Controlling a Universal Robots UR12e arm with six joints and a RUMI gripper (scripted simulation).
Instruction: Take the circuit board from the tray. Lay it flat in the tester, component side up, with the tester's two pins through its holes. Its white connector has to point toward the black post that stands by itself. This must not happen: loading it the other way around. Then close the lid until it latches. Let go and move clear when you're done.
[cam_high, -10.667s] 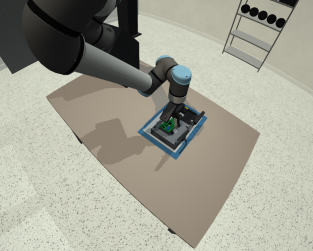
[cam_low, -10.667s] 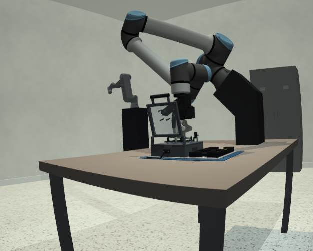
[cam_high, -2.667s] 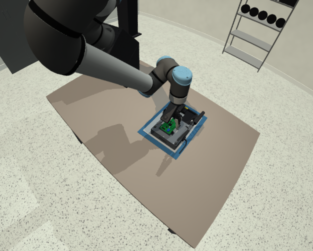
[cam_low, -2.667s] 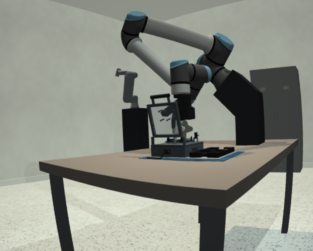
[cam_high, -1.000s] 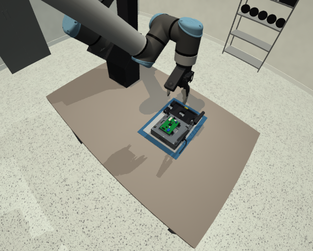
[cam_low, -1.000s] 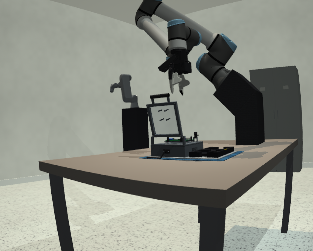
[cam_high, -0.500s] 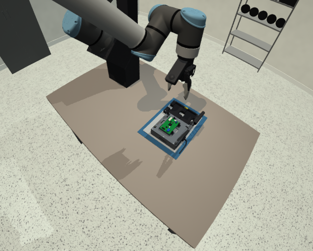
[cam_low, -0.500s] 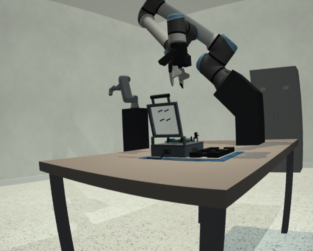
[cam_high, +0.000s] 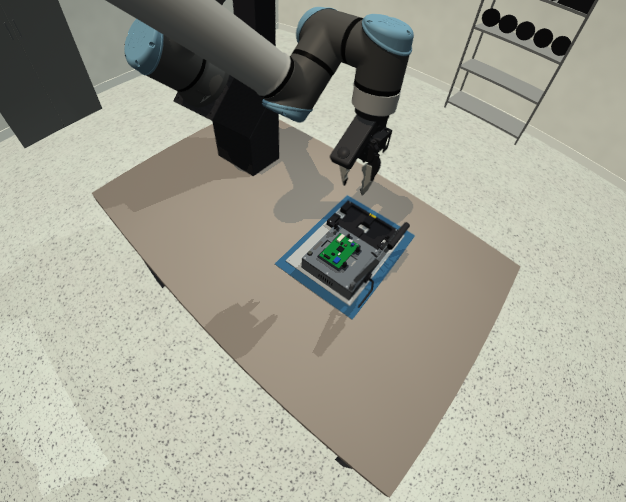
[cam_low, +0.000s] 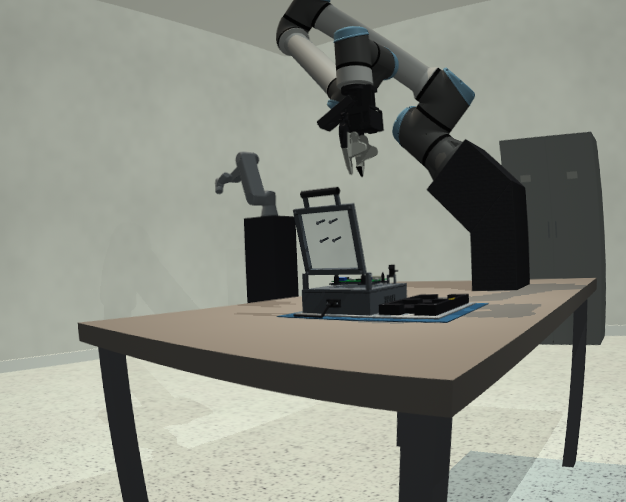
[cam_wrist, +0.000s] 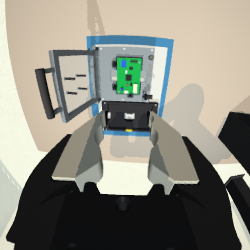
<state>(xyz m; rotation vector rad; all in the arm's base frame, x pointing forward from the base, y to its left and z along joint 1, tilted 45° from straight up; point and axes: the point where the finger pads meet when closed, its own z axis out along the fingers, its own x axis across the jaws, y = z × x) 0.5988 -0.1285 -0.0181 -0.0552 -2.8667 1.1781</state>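
The green circuit board (cam_high: 339, 252) lies flat, component side up, in the dark grey tester (cam_high: 334, 271) on the blue mat. In the wrist view the board (cam_wrist: 128, 76) has its white connector at the end toward the black tray (cam_wrist: 129, 116). The tray (cam_high: 360, 219) holds no board. The tester's lid (cam_low: 329, 237) stands open, nearly upright, with its handle on top; in the wrist view the lid (cam_wrist: 72, 85) is swung out to the left. My gripper (cam_high: 355, 185) hangs high above the tray, fingers apart and empty; it also shows in the side view (cam_low: 354, 167) and in the wrist view (cam_wrist: 126, 145).
A black post (cam_low: 390, 270) stands on the tester near the tray side. The arm's black base (cam_low: 480, 224) stands at the table's back. A grey shelf rack (cam_high: 517, 62) and a dark cabinet (cam_low: 553, 230) stand off the table.
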